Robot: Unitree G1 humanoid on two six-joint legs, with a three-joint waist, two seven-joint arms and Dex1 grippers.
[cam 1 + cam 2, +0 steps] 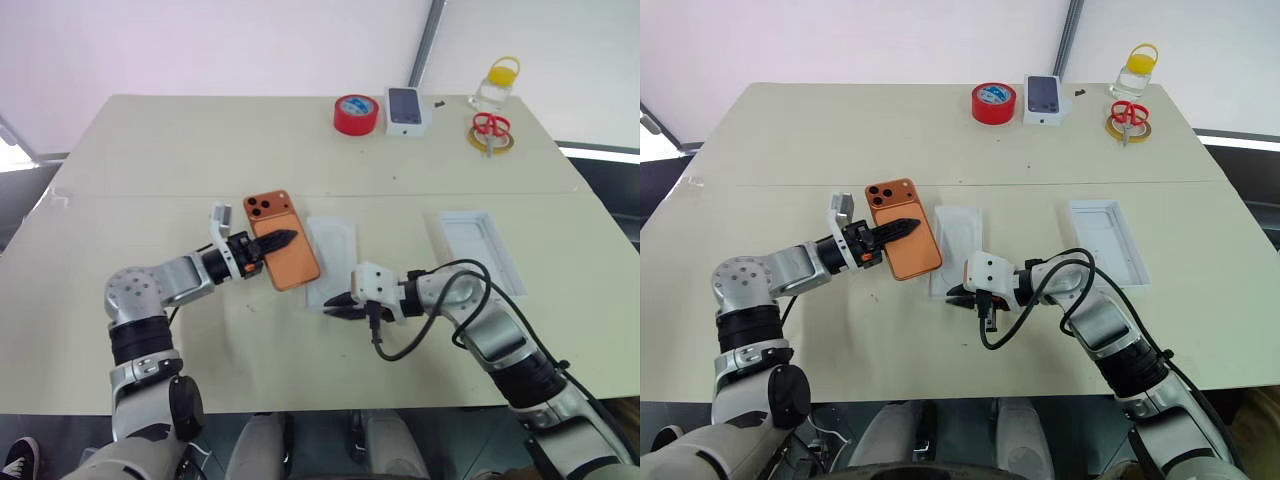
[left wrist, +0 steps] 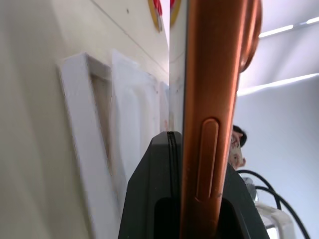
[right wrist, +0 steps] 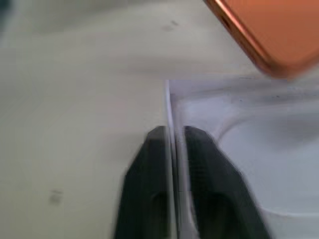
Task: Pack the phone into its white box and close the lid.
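My left gripper [image 1: 283, 240] is shut on the orange phone [image 1: 295, 265] and holds it above the table, camera cluster at the far end. In the left wrist view the phone's edge [image 2: 209, 74] stands between the dark fingers [image 2: 149, 189]. Just right of the phone, the shallow white box [image 1: 332, 262] lies flat on the table. My right gripper [image 1: 340, 305] is at the box's near end, and its fingers [image 3: 149, 164] pinch the thin rim [image 3: 170, 104]. The lid [image 1: 480, 250] lies open side up, farther right.
At the table's far edge are a red tape roll [image 1: 356, 114], a small white box with a phone picture [image 1: 405, 110], red-handled scissors on a yellow ring [image 1: 490, 130] and a clear bottle with a yellow cap [image 1: 497, 85]. A black cable [image 1: 440, 300] loops off my right forearm.
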